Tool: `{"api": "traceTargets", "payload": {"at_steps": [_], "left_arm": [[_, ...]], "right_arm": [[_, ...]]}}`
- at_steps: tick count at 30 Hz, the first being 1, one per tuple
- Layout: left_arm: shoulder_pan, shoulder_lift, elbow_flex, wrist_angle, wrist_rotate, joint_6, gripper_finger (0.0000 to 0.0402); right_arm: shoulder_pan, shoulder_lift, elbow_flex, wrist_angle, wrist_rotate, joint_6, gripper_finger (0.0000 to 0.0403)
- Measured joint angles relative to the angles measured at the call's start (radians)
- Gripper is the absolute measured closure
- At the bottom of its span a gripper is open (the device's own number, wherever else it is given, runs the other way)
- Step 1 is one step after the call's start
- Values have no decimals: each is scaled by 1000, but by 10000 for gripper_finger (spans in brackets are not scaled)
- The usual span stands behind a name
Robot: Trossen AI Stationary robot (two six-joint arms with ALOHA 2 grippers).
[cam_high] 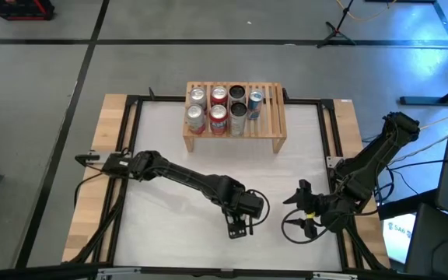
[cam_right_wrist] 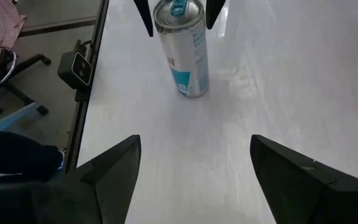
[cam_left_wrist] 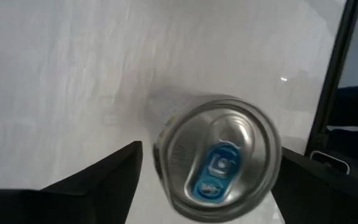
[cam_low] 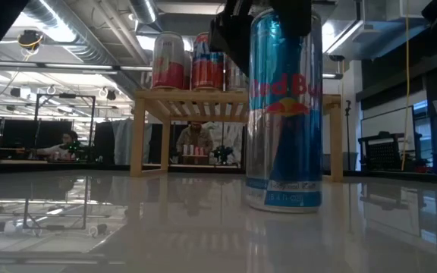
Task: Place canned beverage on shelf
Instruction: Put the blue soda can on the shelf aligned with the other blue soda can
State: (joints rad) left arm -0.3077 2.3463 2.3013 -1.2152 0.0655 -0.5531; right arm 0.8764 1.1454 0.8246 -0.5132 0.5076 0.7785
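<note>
A tall blue-and-silver canned beverage stands upright on the white table near its front edge. It also shows in the right wrist view. My left gripper hangs over it, pointing down and open. One finger stands on each side of the can's top, with gaps showing in the right wrist view. My right gripper waits open to the can's right, holding nothing. The light-wood shelf stands at the table's far edge with several cans on its slatted top.
Red-and-silver cans and a few others fill the left and middle of the shelf top; its right end is bare slats. A black frame rail runs along the table's right side. People sit in the room beyond.
</note>
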Motion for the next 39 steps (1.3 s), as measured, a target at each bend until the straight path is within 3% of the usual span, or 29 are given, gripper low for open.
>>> {"api": "traceTargets", "payload": {"at_steps": [6,12,18,25,30,39], "left_arm": [[-4,-30,28,-38,14,1,80],[-63,-134,47,-119,-103,-39,80],[-163,-163,-1,-165,-166,-42,80],[-234,-165,-222,-101,-299,-41,79],[-272,-251,-459,135,-248,-80,79],[-343,-512,-820,302,-242,-276,79]], "right_arm": [[0,0,0,30,9,0,111],[0,14,0,83,26,-10,111],[-16,132,0,221,116,-86,111],[-97,346,-1,449,86,-151,111],[-134,481,-2,600,75,-156,111],[-200,638,-2,862,107,-210,111]]}}
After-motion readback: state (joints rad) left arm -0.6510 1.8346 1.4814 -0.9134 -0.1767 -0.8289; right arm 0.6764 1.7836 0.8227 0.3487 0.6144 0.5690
